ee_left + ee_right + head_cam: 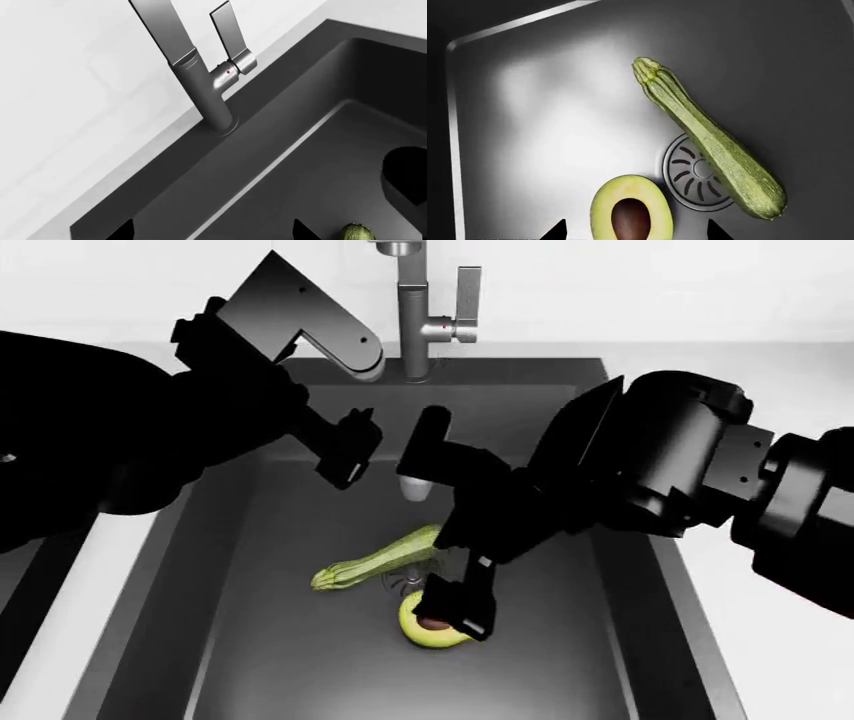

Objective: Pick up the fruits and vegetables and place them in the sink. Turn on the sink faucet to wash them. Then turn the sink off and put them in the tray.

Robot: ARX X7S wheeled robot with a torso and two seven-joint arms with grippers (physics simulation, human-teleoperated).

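Note:
The pale green striped zucchini lies slantwise on the floor of the dark grey sink, partly across the round drain. The halved avocado rests beside it, pit up. My right gripper hangs open just above the avocado, one fingertip on each side. My left gripper is open and empty over the sink's back part, near the steel sink faucet and its side lever. The zucchini's end shows in the left wrist view. The tray is out of view.
White counter surrounds the sink, with a white wall behind the faucet. The faucet's spout end shows at the top edge of the head view. Both arms cover much of the basin in the head view.

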